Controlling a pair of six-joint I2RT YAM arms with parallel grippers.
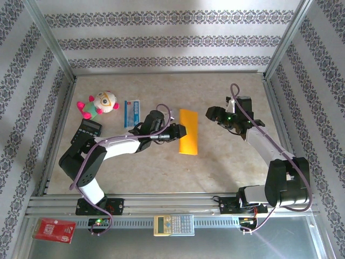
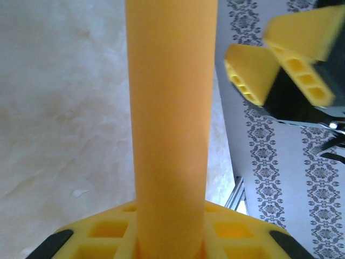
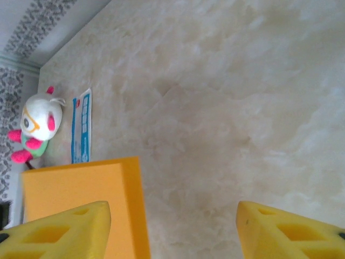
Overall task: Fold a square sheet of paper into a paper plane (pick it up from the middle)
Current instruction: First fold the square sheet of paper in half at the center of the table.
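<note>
Paper (image 1: 188, 139) sits pinched, seemingly folded, in left pincer (image 1: 182, 131); right pincer (image 1: 214, 115) gapes nearby.

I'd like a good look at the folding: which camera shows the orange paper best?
The top external view: the whole orange paper shows as a narrow rectangle, with the left pincer at its edge. The left wrist view has a close strip of it; the right wrist view shows one corner.

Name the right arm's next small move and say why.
Probably ease the right gripper left to the free edge of the sheet of paper. The left gripper is clamped on the opposite edge, while the right's jaws stand open beside the sheet, not touching it.
</note>
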